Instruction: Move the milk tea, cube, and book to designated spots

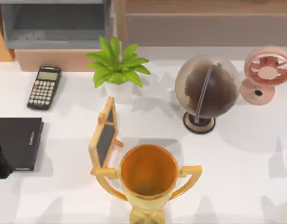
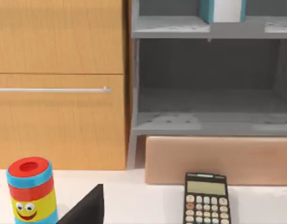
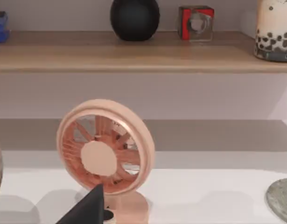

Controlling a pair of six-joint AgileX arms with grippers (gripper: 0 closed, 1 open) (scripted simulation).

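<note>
Over at the left hand (image 2: 87, 207) now, low above the white bench (image 1: 246, 158), showing just a dark wedge: open or closed, cannot tell. Just ahead of it, a black calculator (image 2: 206, 198) flat on the bench, and close alongside, a striped red, blue and yellow can (image 2: 31, 191) with a smiling face, standing upright. Beyond those, a wooden cabinet (image 2: 59, 84) with a long metal handle, and next to it a grey shelf unit (image 2: 208, 121). Up on that unit's higher shelf, well above and beyond the hand, the book (image 2: 222, 10), teal-blue with white page edges, standing on end. Across to the right hand (image 3: 87, 207), again only a dark wedge low over the bench, so cannot tell whether apart or together. Right in front of it, a pink fan (image 3: 106, 149) upright on its round base. Farther back and higher, a wooden shelf (image 3: 134, 51) carrying a round black vase (image 3: 134, 18), then the cube (image 3: 195, 22), red with a clear face, and further along, the milk tea (image 3: 274, 30), dark pearls showing through the cup. From above, mid-bench: a gold trophy (image 1: 149, 179), a small chalkboard easel (image 1: 105, 137), a potted plant (image 1: 116, 65), a globe (image 1: 206, 91), and a thin black book (image 1: 19, 142).
</note>
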